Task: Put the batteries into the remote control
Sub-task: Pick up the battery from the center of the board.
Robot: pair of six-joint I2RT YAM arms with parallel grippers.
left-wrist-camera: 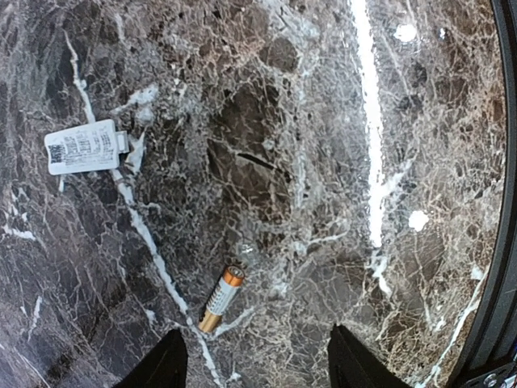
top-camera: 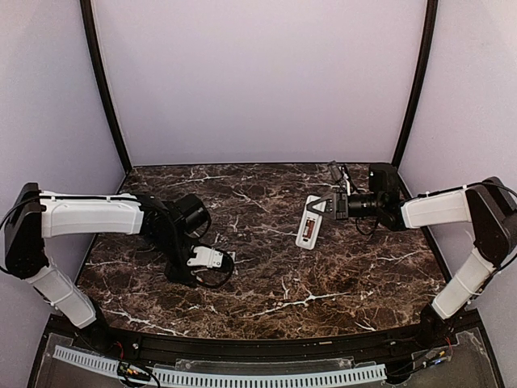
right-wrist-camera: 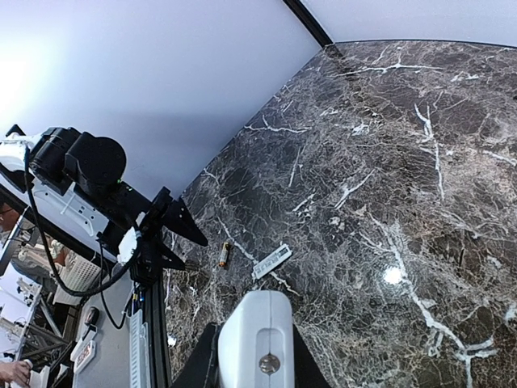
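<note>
Left wrist: left claw (left-wrist-camera: 257,333) spread near cylindrical battery (left-wrist-camera: 221,299); right claw (right-wrist-camera: 254,357) pinching remote control (top-camera: 309,222).

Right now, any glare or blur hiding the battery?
Left wrist: a bright glare streak on the table, clear of the battery, which is sharp. Right wrist: one small glare spot; the remote control at the near edge looks soft. Top view: even light.

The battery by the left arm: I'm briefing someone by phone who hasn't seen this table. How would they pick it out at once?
On the dark marble table, look just ahead of the left gripper, whose fingers stand apart. The battery lies there, a small gold cylinder with an orange end. The flat white labelled piece nearby is rectangular, not round.
</note>
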